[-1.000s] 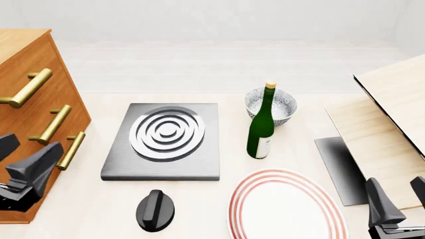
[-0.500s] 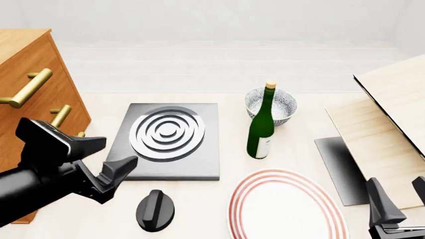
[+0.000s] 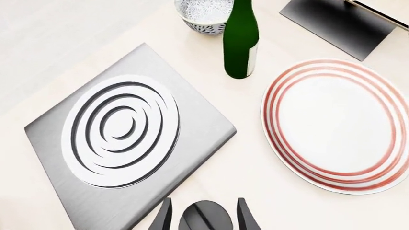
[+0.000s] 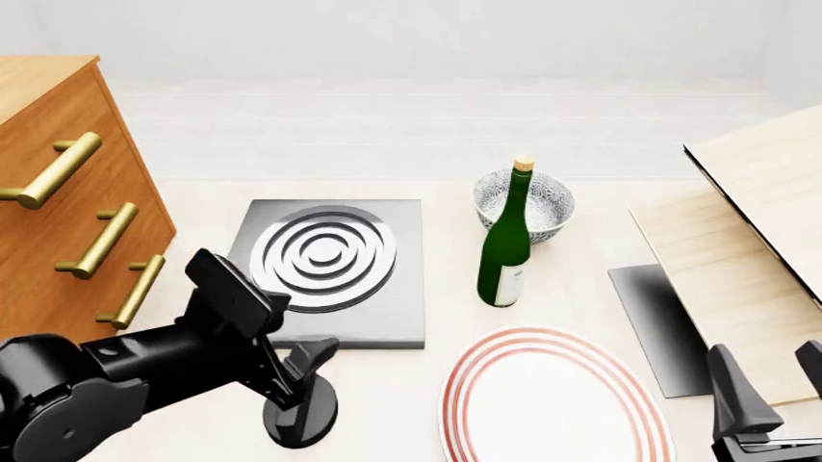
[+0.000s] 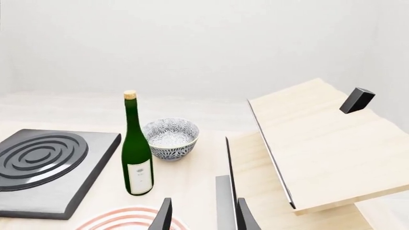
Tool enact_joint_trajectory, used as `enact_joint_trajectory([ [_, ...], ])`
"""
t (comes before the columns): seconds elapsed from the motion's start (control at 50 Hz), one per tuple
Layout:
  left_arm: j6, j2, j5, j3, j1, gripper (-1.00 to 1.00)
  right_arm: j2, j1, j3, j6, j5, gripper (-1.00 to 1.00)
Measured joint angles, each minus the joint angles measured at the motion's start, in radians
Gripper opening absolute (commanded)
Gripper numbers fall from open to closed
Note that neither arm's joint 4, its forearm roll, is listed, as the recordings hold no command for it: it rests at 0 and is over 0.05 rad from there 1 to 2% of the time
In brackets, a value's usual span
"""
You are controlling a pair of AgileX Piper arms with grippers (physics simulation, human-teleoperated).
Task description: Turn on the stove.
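The left hand (image 4: 306, 371) hangs spread over the black knob (image 4: 299, 416), fingers either side, near the stove (image 4: 385, 308) slab's front edge; the plate (image 4: 556, 399) lies well right.

Brushed metal stove (image 4: 327, 279) beside a glossy green glass bottle (image 4: 503, 252).
Matt black knob (image 3: 206, 218); wooden drawers (image 4: 58, 241) with brass-look handles (image 4: 96, 239); smooth glazed plate (image 4: 555, 404).
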Motion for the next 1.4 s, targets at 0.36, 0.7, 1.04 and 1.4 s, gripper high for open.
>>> enact_joint_trajectory([
  [0.36, 0.088, 0.160, -0.160, 0.063, 0.043, 1.00, 0.000, 0.012, 0.000, -0.005, 0.006, 1.00],
  [0.7, 0.125, 0.292, -0.299, 0.100, 0.101, 1.00, 0.000, 0.022, 0.000, -0.003, 0.013, 1.00],
  [1.04, 0.164, 0.377, -0.387, 0.120, 0.145, 1.00, 0.000, 0.031, 0.000, -0.003, 0.024, 1.00],
  [1.4, 0.201, 0.396, -0.434, 0.125, 0.185, 1.00, 0.000, 0.038, 0.000, -0.004, 0.031, 1.00],
])
